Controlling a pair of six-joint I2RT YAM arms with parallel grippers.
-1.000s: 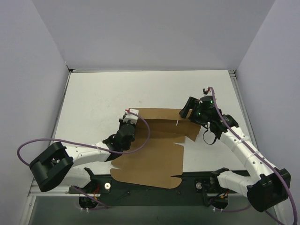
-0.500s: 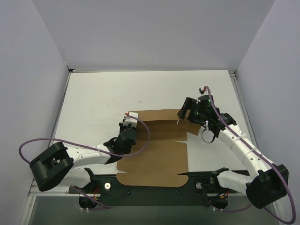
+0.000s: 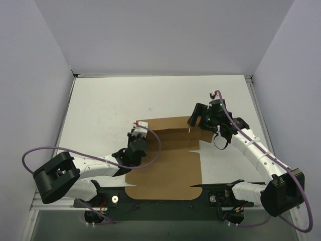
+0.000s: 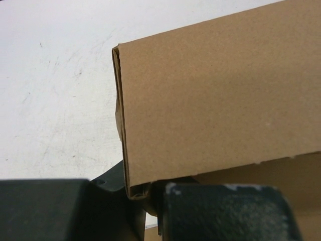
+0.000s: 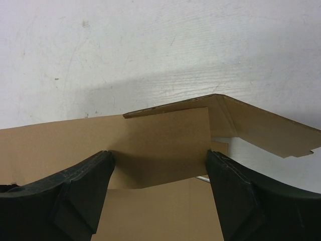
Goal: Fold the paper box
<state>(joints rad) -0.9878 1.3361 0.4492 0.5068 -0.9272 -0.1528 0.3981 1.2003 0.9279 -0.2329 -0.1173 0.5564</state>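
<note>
The paper box (image 3: 168, 168) is a brown cardboard sheet lying mid-table, with its far strip folded up and over. My left gripper (image 3: 137, 132) sits at the left end of that strip. In the left wrist view the doubled cardboard edge (image 4: 123, 125) runs down between the jaws of the left gripper (image 4: 150, 193), which is shut on it. My right gripper (image 3: 197, 120) is at the far right corner. In the right wrist view the right gripper (image 5: 159, 163) stands wide open, its fingers (image 5: 83, 188) straddling a raised flap (image 5: 165, 133) without squeezing it. A side tab (image 5: 271, 128) angles off to the right.
The white table (image 3: 100, 100) is walled by grey panels at the back and both sides. A black base rail (image 3: 210, 190) runs along the near edge under the sheet's near end. Purple cables (image 3: 30, 153) loop off both arms.
The sheet has swung from skewed to square with the table and shifted slightly. The right gripper has barely moved, over the far right corner, its jaws a little wider. The left grip holds.
</note>
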